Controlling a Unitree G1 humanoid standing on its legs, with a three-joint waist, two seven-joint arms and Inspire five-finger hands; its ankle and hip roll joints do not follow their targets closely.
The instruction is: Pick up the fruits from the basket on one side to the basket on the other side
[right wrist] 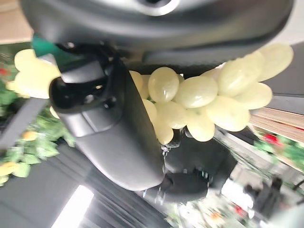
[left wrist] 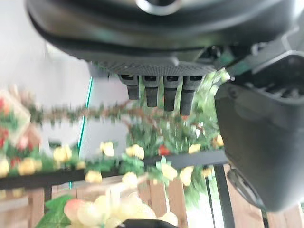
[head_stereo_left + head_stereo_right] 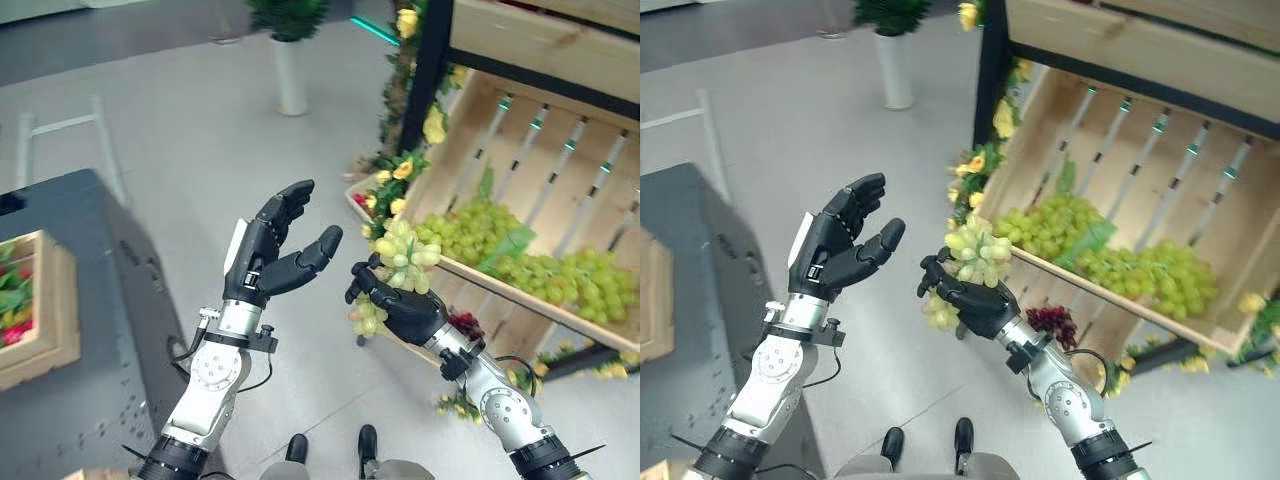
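Note:
My right hand [image 3: 408,308] is shut on a bunch of green grapes [image 3: 403,256], held in the air in front of the wooden crate [image 3: 560,150] on the right. Part of the bunch [image 3: 366,318] hangs below the hand. In the right wrist view the grapes [image 1: 209,99] sit pressed between palm and thumb [image 1: 118,128]. My left hand [image 3: 275,250] is raised, palm facing right, just left of the bunch, open and holding nothing. More green grapes [image 3: 520,255] lie in the tilted crate. A second wooden box [image 3: 40,310] with red and green produce sits at the far left on a dark table [image 3: 110,330].
A black shelf post [image 3: 425,75] hung with yellow flowers and leaves stands at the crate's left corner. Dark red grapes [image 3: 1052,324] lie below the crate. A white planter [image 3: 290,70] stands on the grey floor behind. A person's black shoes [image 3: 330,445] show at the bottom.

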